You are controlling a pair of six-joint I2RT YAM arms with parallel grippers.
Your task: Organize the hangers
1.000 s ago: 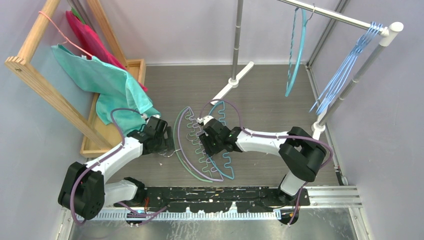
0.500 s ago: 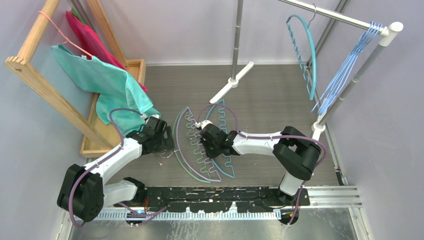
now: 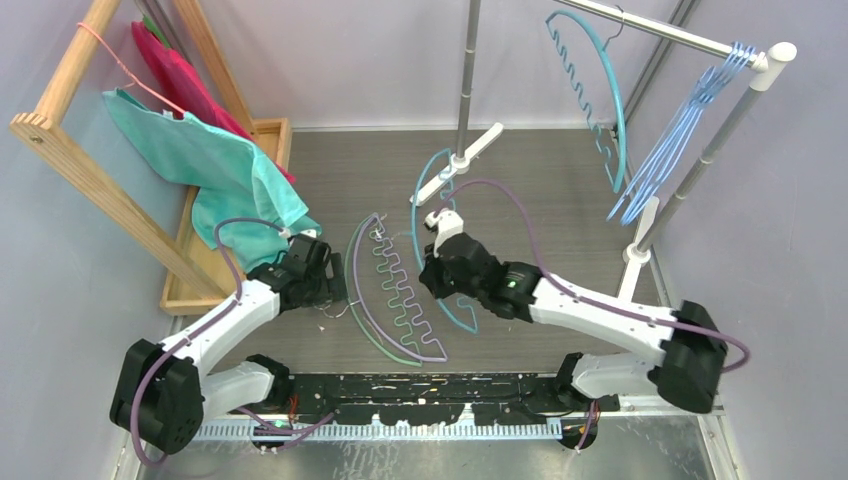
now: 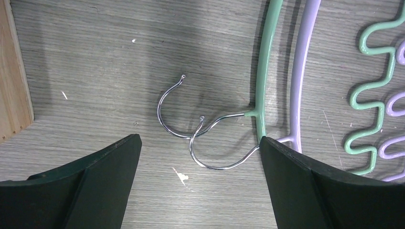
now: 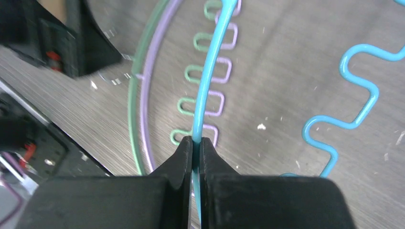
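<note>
I see my right gripper clamped on the teal hanger; my left gripper hangs, jaws apart, above the green hanger and lilac hanger hooks.

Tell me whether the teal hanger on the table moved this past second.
Yes: the teal hanger, held by the right pincer, shifted away from the arms; its far end now reaches well beyond the lilac hanger.
</note>
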